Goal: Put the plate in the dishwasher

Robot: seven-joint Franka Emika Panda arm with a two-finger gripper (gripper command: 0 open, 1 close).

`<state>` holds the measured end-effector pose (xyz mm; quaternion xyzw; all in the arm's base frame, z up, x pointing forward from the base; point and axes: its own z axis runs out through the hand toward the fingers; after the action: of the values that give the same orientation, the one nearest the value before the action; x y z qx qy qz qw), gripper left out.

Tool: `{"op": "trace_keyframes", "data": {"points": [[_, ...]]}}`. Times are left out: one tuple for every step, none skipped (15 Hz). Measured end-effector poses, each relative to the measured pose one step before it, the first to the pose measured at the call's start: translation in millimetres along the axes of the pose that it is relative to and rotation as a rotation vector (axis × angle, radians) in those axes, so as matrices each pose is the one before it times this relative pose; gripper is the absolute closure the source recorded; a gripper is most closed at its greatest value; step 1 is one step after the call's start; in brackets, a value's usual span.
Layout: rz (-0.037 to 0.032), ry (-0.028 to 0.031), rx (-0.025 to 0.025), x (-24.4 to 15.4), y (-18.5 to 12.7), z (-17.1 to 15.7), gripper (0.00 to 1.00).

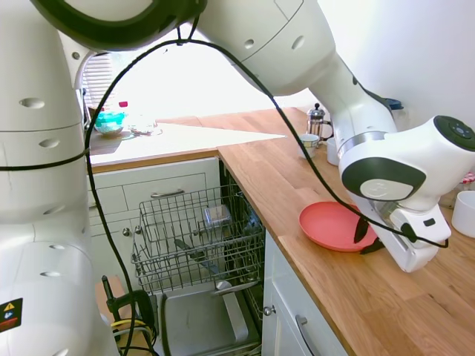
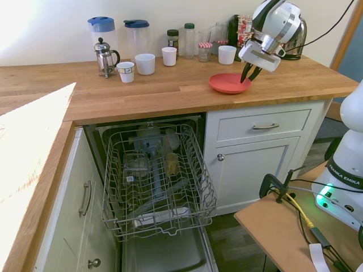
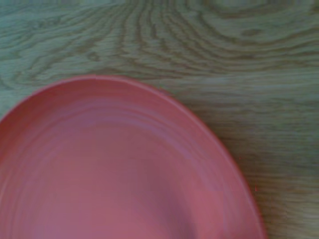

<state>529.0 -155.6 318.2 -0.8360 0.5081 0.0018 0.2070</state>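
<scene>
The coral-pink plate [image 1: 330, 225] [image 2: 227, 83] lies flat on the wooden counter, right of the dishwasher bay. It fills much of the wrist view [image 3: 114, 169], with wood grain beyond its rim. My gripper [image 1: 367, 239] [image 2: 249, 75] points down at the plate's right edge and is open: one finger is over the plate, the other is just outside its rim. The dishwasher [image 2: 153, 175] [image 1: 197, 237] stands open below the counter. Its door is down and its grey wire rack is pulled out, with a few items inside.
Along the back of the counter stand a French press [image 2: 105, 56], several white mugs [image 2: 145, 63], two jugs [image 2: 102, 31], jars and a kettle [image 2: 296, 35]. One white mug [image 1: 465, 213] stands close behind the gripper. White cabinets [image 2: 261, 153] flank the dishwasher.
</scene>
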Motion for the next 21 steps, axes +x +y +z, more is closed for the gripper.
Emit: {"op": "trace_keyframes", "data": {"points": [[0.00002, -0.00064, 0.0017, 1.22, 0.27, 0.52, 1.0], [-0.00045, -0.00117, 0.00321, 1.33, 1.07, 0.3, 1.0], [0.00064, -0.00204, 0.00686, 0.6, 0.38, -0.32, 1.0], [-0.00208, -0.00292, 0.01087, 0.8, 0.63, -0.52, 1.0], [-0.00723, -0.00275, 0.0071, 0.39, 0.41, -0.24, 1.0], [-0.0074, -0.00046, 0.00223, 0.07, 0.04, -0.18, 1.0], [-0.00671, 0.00125, 0.00086, -0.63, -0.57, -0.5, 1.0], [-0.01135, 0.00771, -0.00285, -2.19, -0.98, -0.81, 1.0], [-0.02324, 0.01934, -0.01044, -5.75, -2.59, -1.53, 1.0], [-0.02977, 0.02507, -0.01655, -10.96, -6.56, -3.75, 1.0], [-0.02779, 0.02348, -0.01578, -15.17, -10.18, -6.55, 1.0], [-0.02753, 0.023, -0.01317, -18.59, -13.42, -10.28, 1.0], [-0.02778, 0.02497, -0.01155, -21.22, -14.74, -14.89, 1.0], [-0.02348, 0.03373, -0.01405, -18.49, -13.31, -17.82, 1.0], [-0.02148, 0.03847, -0.01671, -19.07, -14.09, -23.21, 1.0], [-0.02615, 0.03866, -0.015, -20.81, -15.11, -28.27, 1.0], [-0.03384, 0.03754, -0.01844, -22.24, -15.16, -29.03, 1.0], [-0.04035, 0.04259, -0.02124, -25.95, -19.53, -30.32, 1.0], [-0.04688, 0.0466, -0.02594, -30.48, -23.23, -28.84, 1.0], [-0.04789, 0.04807, -0.03129, -31.88, -24.73, -22.63, 1.0], [-0.0475, 0.04496, -0.02942, -28.96, -23.09, -13.15, 1.0]]}}
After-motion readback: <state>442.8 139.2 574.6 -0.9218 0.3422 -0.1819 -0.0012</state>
